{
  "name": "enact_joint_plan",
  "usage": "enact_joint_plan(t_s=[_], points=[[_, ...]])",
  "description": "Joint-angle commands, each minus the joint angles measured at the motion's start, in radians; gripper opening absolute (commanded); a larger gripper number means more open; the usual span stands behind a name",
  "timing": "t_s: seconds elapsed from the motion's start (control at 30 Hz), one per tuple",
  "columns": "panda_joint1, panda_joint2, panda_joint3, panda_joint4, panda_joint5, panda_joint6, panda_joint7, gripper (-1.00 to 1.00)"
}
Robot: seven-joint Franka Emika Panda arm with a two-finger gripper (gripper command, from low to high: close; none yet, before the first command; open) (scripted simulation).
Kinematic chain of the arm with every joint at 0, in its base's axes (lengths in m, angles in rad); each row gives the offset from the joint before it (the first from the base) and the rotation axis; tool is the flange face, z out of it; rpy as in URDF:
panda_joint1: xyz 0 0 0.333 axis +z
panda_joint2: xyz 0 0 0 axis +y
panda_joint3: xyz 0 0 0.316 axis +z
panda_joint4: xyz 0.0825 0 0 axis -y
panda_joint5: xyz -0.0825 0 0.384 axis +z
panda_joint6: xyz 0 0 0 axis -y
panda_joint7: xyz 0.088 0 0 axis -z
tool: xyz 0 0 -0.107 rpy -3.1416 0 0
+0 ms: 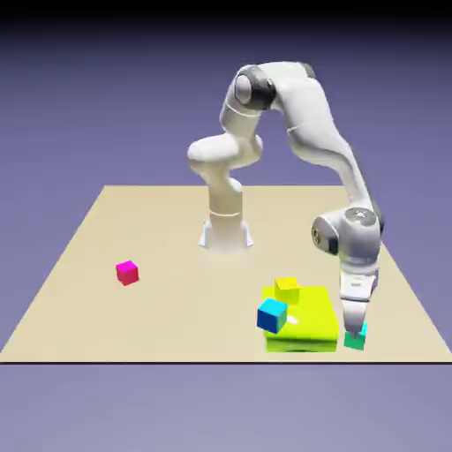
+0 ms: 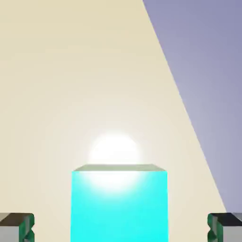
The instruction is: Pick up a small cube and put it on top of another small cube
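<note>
Gripper (image 1: 356, 328) low over turquoise-green cube (image 1: 356, 339) at desk (image 1: 159, 238) front edge, jaws open, straddling cube without contact; yellow-green block (image 1: 309, 325) just beside.

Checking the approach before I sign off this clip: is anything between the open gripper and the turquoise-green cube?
Nothing visible. In the hand view the turquoise-green cube sits between the two fingertips with bare gaps on both sides. In the exterior view the gripper is right over it, beside the lime-green block.
</note>
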Motion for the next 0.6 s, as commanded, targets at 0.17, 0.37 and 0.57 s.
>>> enact_joint_plan(t_s=[0.17, 0.37, 0.57], points=[[0.009, -0.145, -0.018, -0.047, -0.014, -0.098, 0.014, -1.0], [-0.005, -0.362, -0.078, -0.184, -0.051, -0.177, 0.04, -1.0], [-0.025, -0.58, -0.143, -0.331, -0.091, -0.245, 0.067, -1.0]])
